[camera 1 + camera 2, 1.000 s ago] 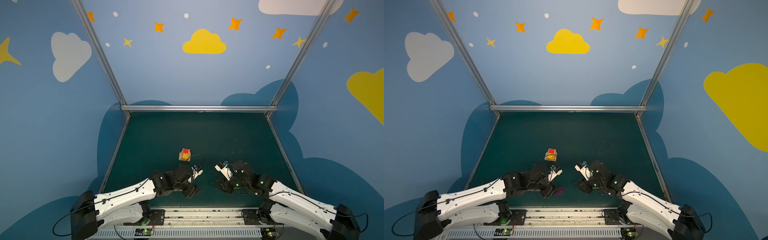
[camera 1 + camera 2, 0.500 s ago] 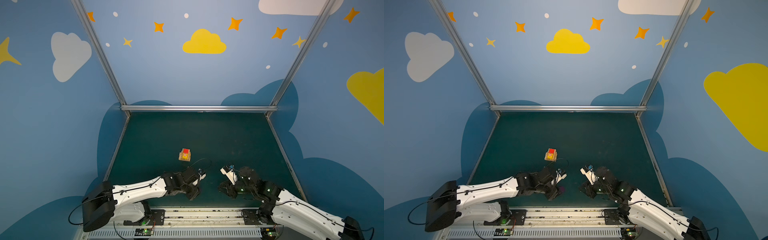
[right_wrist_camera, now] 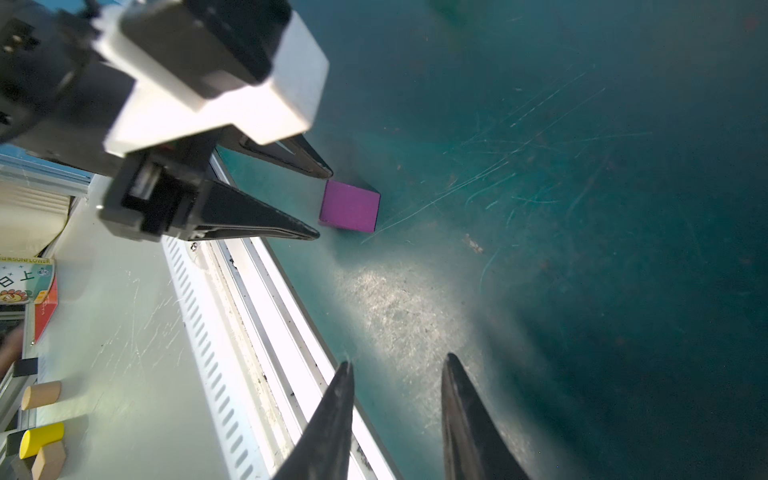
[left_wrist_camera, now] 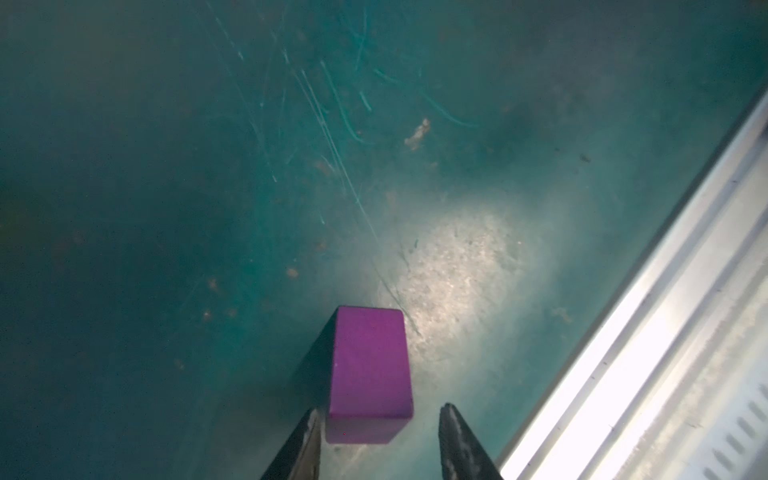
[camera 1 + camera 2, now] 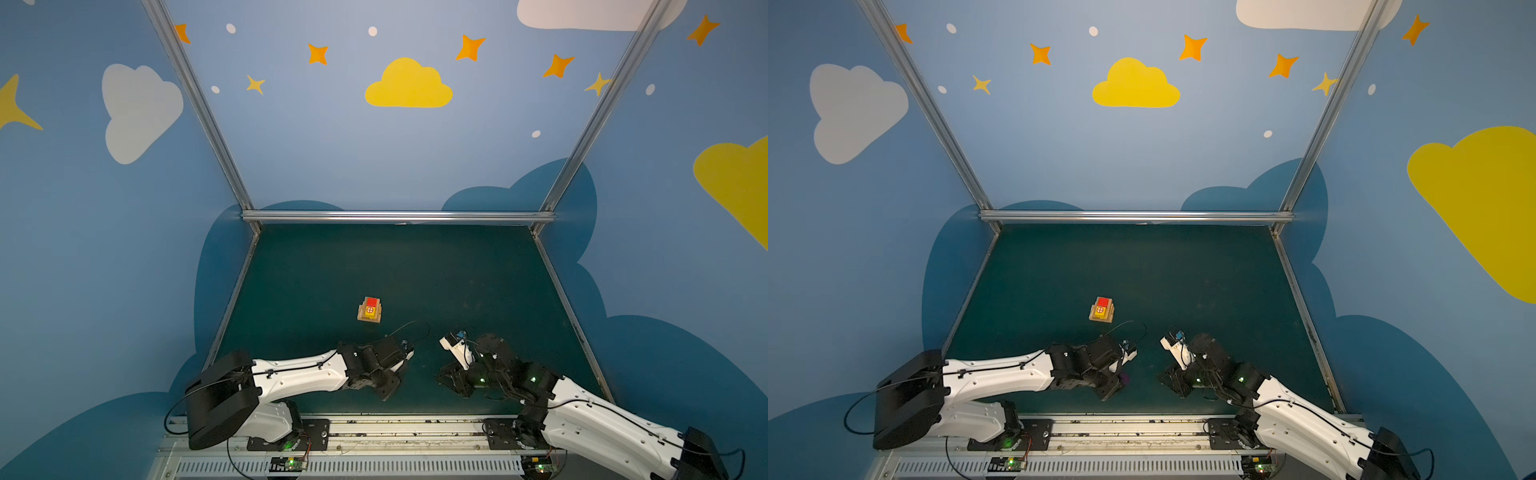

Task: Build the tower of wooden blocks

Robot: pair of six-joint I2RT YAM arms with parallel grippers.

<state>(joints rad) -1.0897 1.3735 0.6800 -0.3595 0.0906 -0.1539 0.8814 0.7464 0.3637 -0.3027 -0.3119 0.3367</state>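
The left arm's jaws are standing spread around the purple cube (image 4: 370,370), low in the middle of the left wrist view, and are not yet pinching it. One finger (image 4: 299,453) is sitting just beside the cube's side while the other is standing apart from it, and only the tips are reaching past its near end. The cube is lying on the green bench (image 5: 415,270) near the metal rail (image 4: 665,311) at the bench's front edge. The tower (image 5: 369,316), tan planks carrying a yellow cube (image 5: 369,310) and a red cube (image 5: 372,301), is standing well apart from it, left of centre in both top views. The right arm's jaws are hanging spread and empty at the bottom of the right wrist view, near the left arm. An off-centre closing is likely to be shoving or twisting the cube before the far finger meets it. So shallow a bite could be letting it squirt forward or slip in the lift. A tilted cube could then be knocking the small top cubes off the tower, and arms working this close could be colliding.
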